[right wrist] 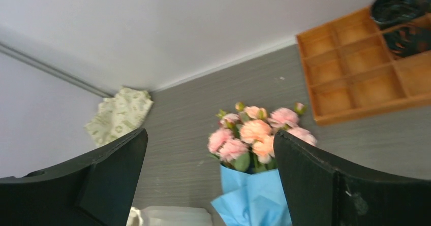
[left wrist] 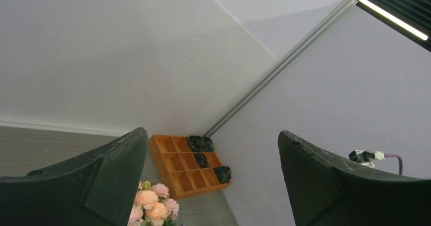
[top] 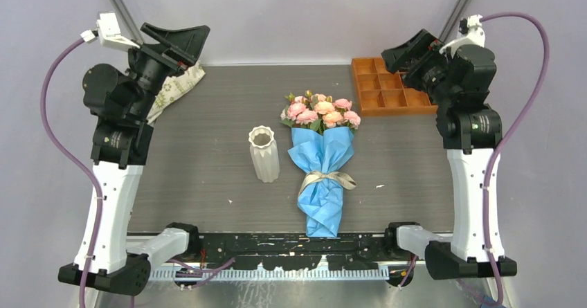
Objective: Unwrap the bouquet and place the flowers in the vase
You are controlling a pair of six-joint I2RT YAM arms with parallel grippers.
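Bouquet [top: 322, 162] lies wrapped at centre of the top view, flowers [top: 322, 111] toward the upper edge, ribbon [top: 325, 180] tied midway, vase [top: 264, 154] upright just left; left pincer [top: 181, 43] and right pincer [top: 400, 57] hang released in the upper corners; left wrist view shows only flowers at its bottom edge; right wrist view frames the bouquet low centre, so that arm seems best placed to tug a ribbon tail first.

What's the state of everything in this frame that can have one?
bouquet: lying flat, wrapped, ribbon tied.
vase: upright, no flowers in it.
left tool: open, holding nothing.
right tool: open, holding nothing.
orange tray: four compartments hold dark items.
cloth: crumpled, far left corner.
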